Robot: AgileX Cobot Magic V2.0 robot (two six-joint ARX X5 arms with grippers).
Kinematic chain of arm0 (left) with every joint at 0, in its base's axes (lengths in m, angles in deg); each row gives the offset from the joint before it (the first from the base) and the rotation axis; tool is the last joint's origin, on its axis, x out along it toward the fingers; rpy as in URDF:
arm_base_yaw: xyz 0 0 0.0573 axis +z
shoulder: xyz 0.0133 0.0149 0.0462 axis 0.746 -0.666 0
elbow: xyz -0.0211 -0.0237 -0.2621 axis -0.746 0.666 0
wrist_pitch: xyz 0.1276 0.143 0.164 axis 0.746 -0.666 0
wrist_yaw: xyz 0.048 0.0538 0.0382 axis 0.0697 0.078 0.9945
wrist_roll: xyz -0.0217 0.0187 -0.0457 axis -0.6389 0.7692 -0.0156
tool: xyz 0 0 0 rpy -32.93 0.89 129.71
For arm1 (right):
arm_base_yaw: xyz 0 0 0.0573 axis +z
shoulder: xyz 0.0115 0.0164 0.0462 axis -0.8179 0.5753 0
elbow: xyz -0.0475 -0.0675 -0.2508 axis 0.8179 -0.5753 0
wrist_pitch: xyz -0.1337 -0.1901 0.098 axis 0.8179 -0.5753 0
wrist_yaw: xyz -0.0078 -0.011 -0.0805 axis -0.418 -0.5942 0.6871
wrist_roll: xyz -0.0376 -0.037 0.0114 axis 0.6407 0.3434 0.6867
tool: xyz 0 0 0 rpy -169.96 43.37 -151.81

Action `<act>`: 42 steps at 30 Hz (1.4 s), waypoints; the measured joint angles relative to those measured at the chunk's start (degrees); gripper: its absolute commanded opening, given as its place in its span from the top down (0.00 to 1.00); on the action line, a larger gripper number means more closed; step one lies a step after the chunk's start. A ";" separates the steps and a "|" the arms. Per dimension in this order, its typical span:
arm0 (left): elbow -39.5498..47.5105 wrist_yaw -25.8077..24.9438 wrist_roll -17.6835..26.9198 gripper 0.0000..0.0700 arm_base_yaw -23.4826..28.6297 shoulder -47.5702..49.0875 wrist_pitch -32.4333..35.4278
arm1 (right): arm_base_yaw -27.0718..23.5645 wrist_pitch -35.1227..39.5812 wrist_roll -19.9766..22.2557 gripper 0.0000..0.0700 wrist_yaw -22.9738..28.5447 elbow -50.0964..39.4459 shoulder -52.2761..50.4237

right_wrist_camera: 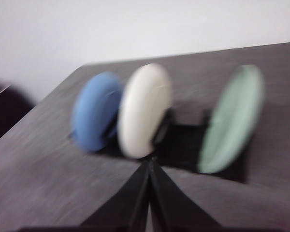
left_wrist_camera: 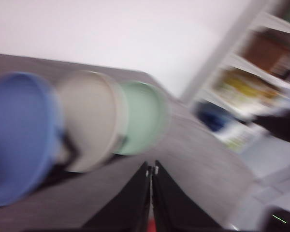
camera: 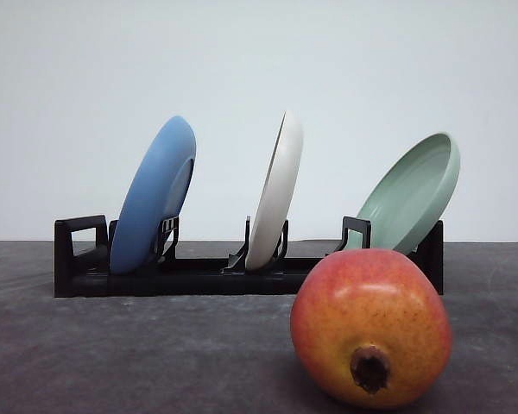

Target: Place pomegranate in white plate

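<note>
While both arms move clear of the fruit, the pomegranate (camera: 371, 328) lies on the dark table (camera: 112, 354), in front of the rack and toward the robot's right.

Behind it, a black dish rack (camera: 78, 259) holds three plates on edge: blue plate (camera: 154, 197) on the left, white plate (camera: 276, 191) in the middle, pale green plate (camera: 413, 191) on the right. The fruit's brown calyx faces the front camera. It sits nearest the green plate, so the right arm looks the closer one. In the blurred wrist views, the left gripper (left_wrist_camera: 151, 170) and the right gripper (right_wrist_camera: 150, 166) each show their fingers pressed together, holding nothing and pointing toward the rack.
</note>
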 measured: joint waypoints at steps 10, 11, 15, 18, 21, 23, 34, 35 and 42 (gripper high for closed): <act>-0.76 -6.18 4.08 0.31 -0.49 -2.73 1.76 | 0.02 -1.05 5.66 0.73 -5.27 1.95 2.32; -0.76 -5.70 4.30 0.17 -0.49 -2.73 1.76 | 0.02 -1.05 5.64 0.65 -5.25 1.95 2.30; -0.76 -3.79 4.76 0.00 -0.51 -2.80 1.76 | 0.02 -1.08 5.00 0.57 -5.12 1.95 2.32; -0.76 -3.07 4.93 0.00 -0.49 -2.80 1.78 | 0.02 -1.10 4.98 0.46 -5.10 1.95 2.32; -0.76 -2.84 4.88 0.00 -1.04 -3.07 1.78 | 0.02 -1.10 4.98 0.09 -5.08 1.95 2.32; -0.76 -2.31 4.62 0.00 -1.91 -3.68 1.80 | 0.02 -1.10 4.98 0.00 -4.88 1.95 2.32; -3.66 5.10 4.30 0.00 -13.97 -18.21 3.44 | 0.02 -1.12 4.67 0.00 -3.94 1.95 2.32; -4.78 6.47 4.34 0.00 -15.46 -19.98 3.84 | 0.02 -1.12 4.59 0.00 -3.94 1.95 2.32; -16.78 16.71 6.50 0.04 -26.50 -35.51 3.72 | 0.02 -1.12 4.50 0.00 -3.94 1.95 2.32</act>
